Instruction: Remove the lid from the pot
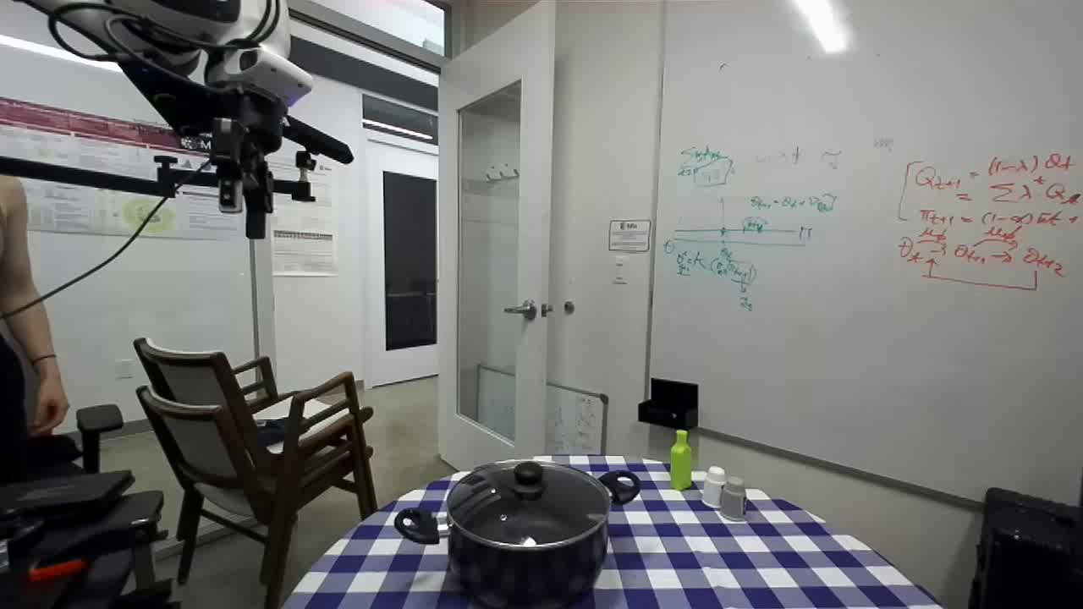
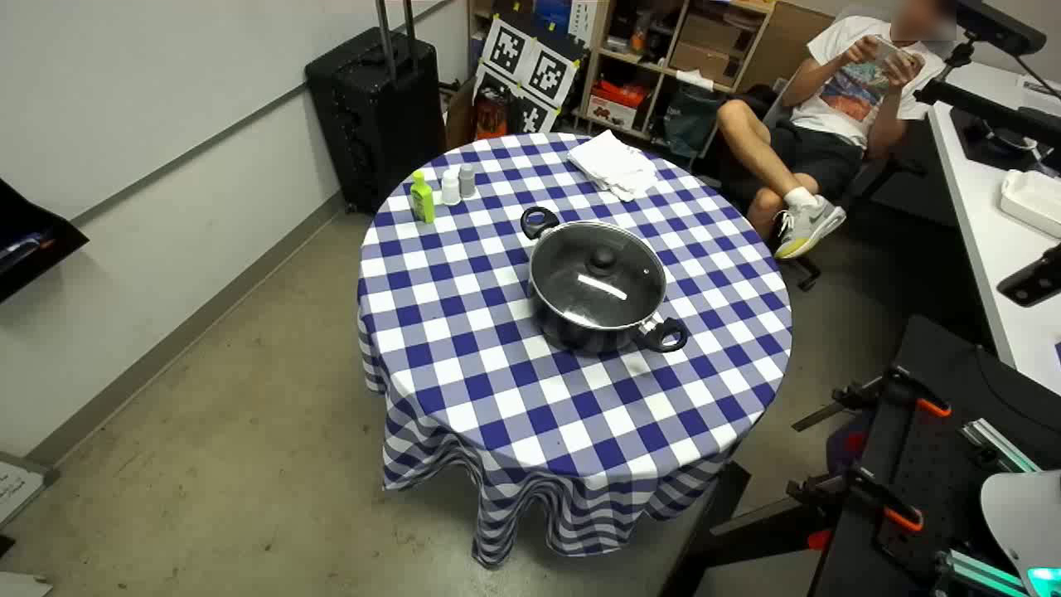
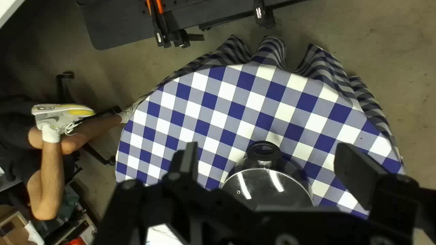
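Pincer (image 1: 242,213) is upper L in an ext view, spread, empty; lid (image 1: 520,514) well below & to R, round so no long axis, knob (image 1: 529,476) up, seated on pot (image 1: 529,570) on tabletop (image 1: 711,571), next move prob down + across.

There is one pot (image 2: 584,338), with two handles (image 2: 655,337) (image 2: 531,230), and one lid (image 2: 568,278) with one knob (image 2: 602,258). There are also one green bottle (image 2: 423,201), two shakers (image 2: 450,188) (image 2: 467,181), one tablecloth (image 2: 497,398) and one bundle of white cloth (image 2: 615,168). One gripper (image 3: 272,168) has two fingers (image 3: 190,161) (image 3: 356,177). Besides these, there are two wooden chairs (image 1: 203,440) (image 1: 190,370), one open door (image 1: 533,245), one black suitcase (image 2: 373,116) and one seated person (image 2: 845,108).
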